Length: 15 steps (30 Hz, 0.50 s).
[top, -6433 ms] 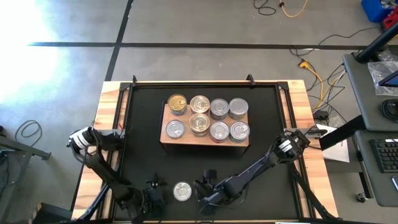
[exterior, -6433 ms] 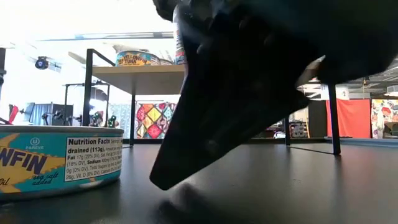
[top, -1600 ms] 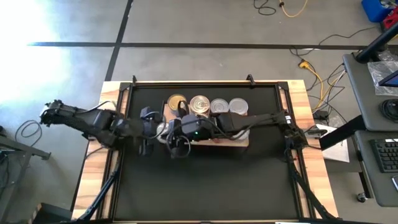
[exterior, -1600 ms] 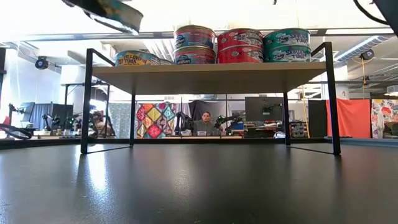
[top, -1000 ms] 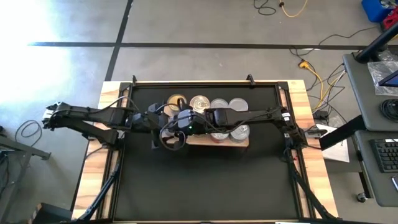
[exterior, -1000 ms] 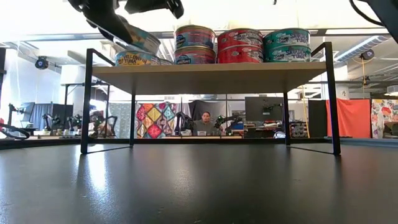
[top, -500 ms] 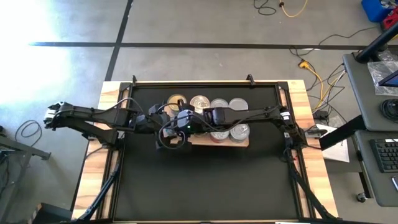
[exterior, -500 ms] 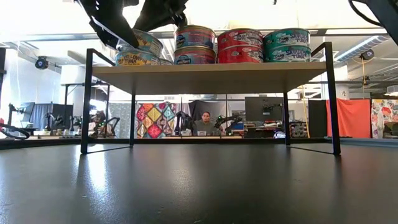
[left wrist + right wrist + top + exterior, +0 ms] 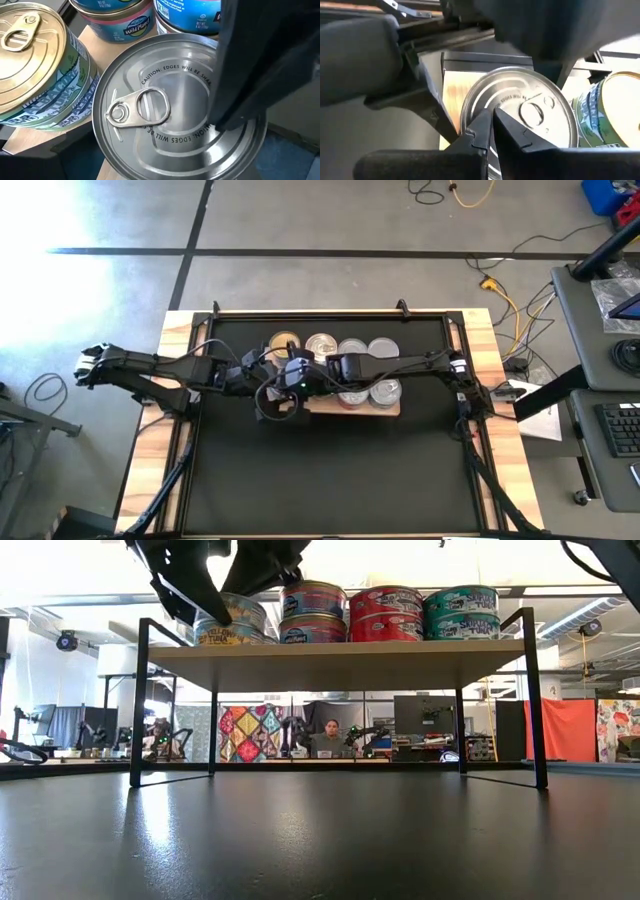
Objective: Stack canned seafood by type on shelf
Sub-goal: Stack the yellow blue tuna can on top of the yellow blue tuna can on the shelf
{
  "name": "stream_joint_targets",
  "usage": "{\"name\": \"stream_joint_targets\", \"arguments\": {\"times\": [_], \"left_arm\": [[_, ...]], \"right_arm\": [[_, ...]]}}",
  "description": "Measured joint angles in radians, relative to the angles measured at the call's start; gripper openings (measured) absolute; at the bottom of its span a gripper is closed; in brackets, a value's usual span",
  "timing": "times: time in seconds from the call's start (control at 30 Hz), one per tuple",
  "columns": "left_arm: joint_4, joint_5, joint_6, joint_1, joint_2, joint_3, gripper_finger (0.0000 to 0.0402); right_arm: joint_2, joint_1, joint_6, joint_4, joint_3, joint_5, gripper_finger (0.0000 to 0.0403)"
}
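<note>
Your silver-lidded tin (image 9: 175, 130) sits on the shelf (image 9: 340, 658) at its 9 o'clock end, atop another tin. The left gripper (image 9: 262, 388) reaches in from 9 o'clock, fingers spread wide around it. The right gripper (image 9: 492, 131), pressed together, rests its tips on the lid.

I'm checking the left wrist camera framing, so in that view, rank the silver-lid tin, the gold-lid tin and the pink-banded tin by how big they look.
1. silver-lid tin, nearest the camera, so unsure in true size
2. gold-lid tin
3. pink-banded tin, mostly cut off, so unsure
</note>
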Motion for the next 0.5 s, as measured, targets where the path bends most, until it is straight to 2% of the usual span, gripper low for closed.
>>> {"name": "stream_joint_targets", "arguments": {"times": [0.27, 0.4, 0.5], "left_arm": [[-0.004, 0.038, 0.008, 0.001, -0.003, 0.0, 0.04], [-0.065, 0.061, 0.011, 0.0, -0.006, -0.005, 0.04], [-0.128, 0.038, 0.011, 0.0, -0.01, 0.009, 0.04]], "right_arm": [[-0.003, 0.0, -0.008, -0.039, -0.029, 0.001, 0.0013], [-0.006, 0.0, -0.008, -0.061, -0.029, 0.001, 0.0013], [-0.006, 0.0, -0.007, -0.061, -0.029, 0.001, 0.0013]]}}
